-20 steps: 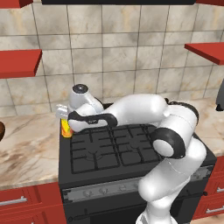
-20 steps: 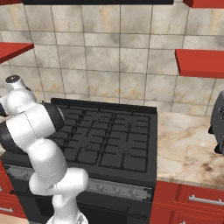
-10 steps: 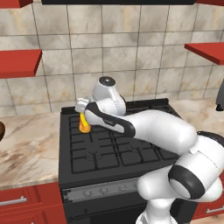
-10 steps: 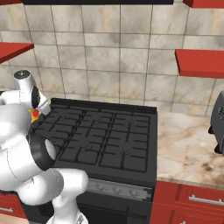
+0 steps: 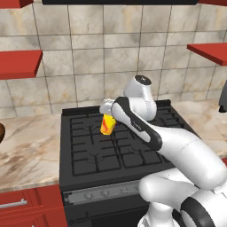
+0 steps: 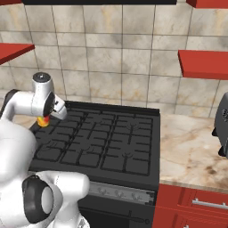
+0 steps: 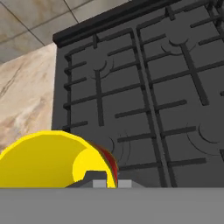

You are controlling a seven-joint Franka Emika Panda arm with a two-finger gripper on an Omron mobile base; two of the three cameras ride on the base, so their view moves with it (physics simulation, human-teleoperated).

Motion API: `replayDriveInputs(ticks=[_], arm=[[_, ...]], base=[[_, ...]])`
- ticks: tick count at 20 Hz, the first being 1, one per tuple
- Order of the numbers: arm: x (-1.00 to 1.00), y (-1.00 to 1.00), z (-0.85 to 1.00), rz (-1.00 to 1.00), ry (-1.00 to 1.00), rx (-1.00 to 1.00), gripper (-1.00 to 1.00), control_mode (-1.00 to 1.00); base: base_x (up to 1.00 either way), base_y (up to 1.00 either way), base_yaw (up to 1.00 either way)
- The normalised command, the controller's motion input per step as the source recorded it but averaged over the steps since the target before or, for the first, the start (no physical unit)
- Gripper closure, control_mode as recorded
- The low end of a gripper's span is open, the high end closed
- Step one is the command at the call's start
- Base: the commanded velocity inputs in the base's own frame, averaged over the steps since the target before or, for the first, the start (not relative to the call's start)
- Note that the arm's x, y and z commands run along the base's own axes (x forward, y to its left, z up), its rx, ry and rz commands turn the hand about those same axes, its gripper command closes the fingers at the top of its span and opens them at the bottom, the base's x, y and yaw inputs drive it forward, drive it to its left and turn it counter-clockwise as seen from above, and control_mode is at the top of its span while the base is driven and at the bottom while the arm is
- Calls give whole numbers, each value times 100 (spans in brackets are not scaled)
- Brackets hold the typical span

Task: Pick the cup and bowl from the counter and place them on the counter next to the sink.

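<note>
I am holding the cup (image 5: 107,123) in my gripper (image 5: 106,116), fingers closed tight on its rim, and it is hanging above the black stove (image 5: 115,146), over the left burners. The cup seems slightly tilted, though my hand is hiding its top. The counter (image 5: 26,148) is lying beside the stove.

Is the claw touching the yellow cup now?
Touching. In the left base view the cup hangs from the claw above the stove, resting on nothing; the hand view shows a fingertip against its rim.
</note>
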Motion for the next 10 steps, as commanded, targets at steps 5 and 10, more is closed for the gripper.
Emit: replayDriveInputs(ticks=[5, 10], arm=[[-33, -60, 15, 23, 0, -8, 100, -100], [-32, -59, 4, 20, 0, -15, 100, -100]], base=[[0, 0, 0], [0, 0, 0]])
